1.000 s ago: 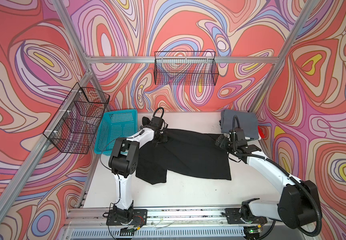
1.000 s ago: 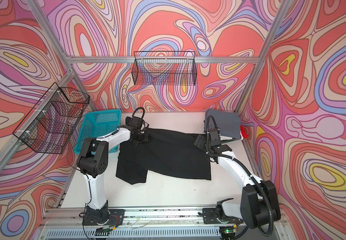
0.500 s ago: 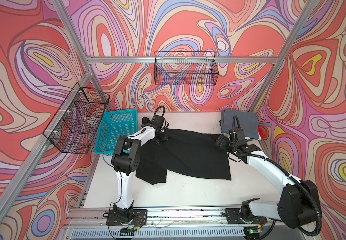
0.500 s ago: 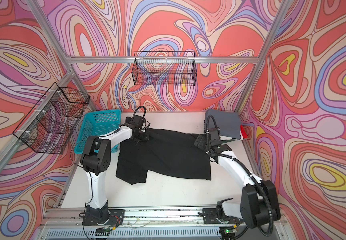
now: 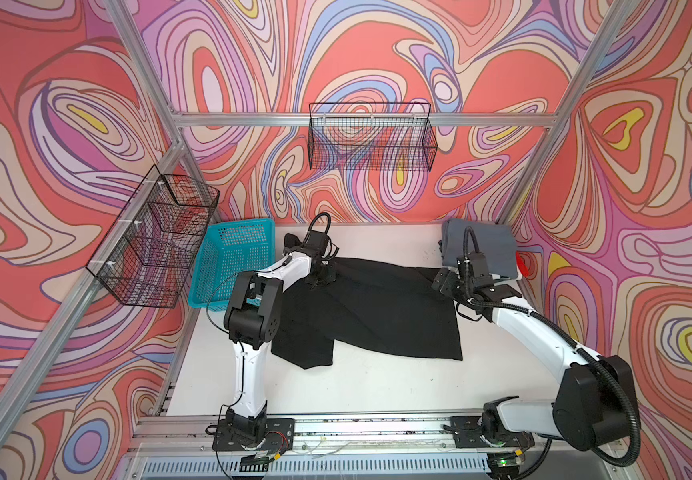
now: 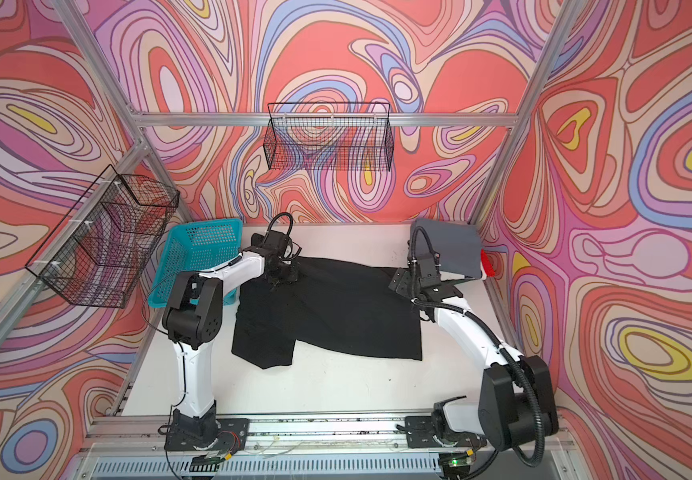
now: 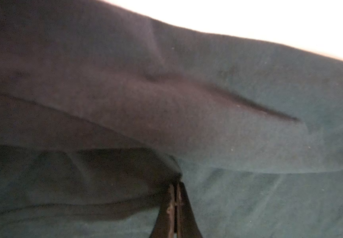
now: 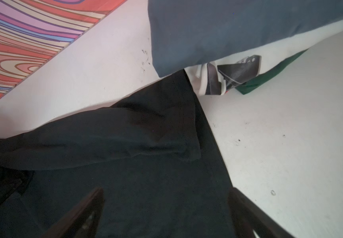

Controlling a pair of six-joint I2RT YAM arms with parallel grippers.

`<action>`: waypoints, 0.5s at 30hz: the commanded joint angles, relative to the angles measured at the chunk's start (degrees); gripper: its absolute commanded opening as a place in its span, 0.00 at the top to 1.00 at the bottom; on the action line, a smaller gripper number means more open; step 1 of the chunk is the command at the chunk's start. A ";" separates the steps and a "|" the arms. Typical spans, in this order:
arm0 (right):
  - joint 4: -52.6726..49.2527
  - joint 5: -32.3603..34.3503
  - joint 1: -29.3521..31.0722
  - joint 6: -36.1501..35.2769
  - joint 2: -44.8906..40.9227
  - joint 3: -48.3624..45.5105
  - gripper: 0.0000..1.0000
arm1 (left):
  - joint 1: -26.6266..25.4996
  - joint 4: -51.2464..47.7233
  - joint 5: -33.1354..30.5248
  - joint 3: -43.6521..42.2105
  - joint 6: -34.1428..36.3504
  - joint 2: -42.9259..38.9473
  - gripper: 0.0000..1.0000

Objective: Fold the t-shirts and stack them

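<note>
A black t-shirt (image 5: 381,307) (image 6: 348,316) lies spread across the middle of the white table (image 5: 377,386), one part hanging toward the front left. My left gripper (image 5: 321,277) (image 7: 175,185) is pressed down at the shirt's back left part and is shut, with a fold of the black cloth pinched at its tips. My right gripper (image 5: 444,282) (image 8: 166,197) hovers open over the shirt's back right corner, black cloth between its fingers (image 8: 90,208). A folded slate-grey t-shirt (image 5: 485,245) (image 8: 228,31) tops a stack at the back right, over a white printed one (image 8: 234,72), a dark green one (image 8: 255,82) and a red edge (image 5: 523,266).
A turquoise perforated basket (image 5: 232,262) stands at the back left, close to the left arm. Black wire baskets hang on the left wall (image 5: 157,241) and the back wall (image 5: 371,141). An aluminium rail (image 5: 357,428) with both arm bases runs along the front edge.
My left gripper has closed on the black cloth, and the left arm's elbow has shifted slightly. The right arm and the stack have not moved.
</note>
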 commanded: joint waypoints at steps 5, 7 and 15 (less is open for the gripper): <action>-0.94 1.92 -0.25 0.70 0.16 1.45 0.02 | -0.17 -0.72 -1.97 -2.82 -0.59 -9.82 1.00; -0.75 1.76 -0.29 0.77 0.31 1.48 0.02 | -0.22 -0.09 -2.49 -4.44 -1.31 -12.02 1.00; -0.03 0.82 -0.28 0.43 1.66 1.63 0.02 | -2.62 -3.50 -9.35 -7.24 -2.38 -17.34 1.00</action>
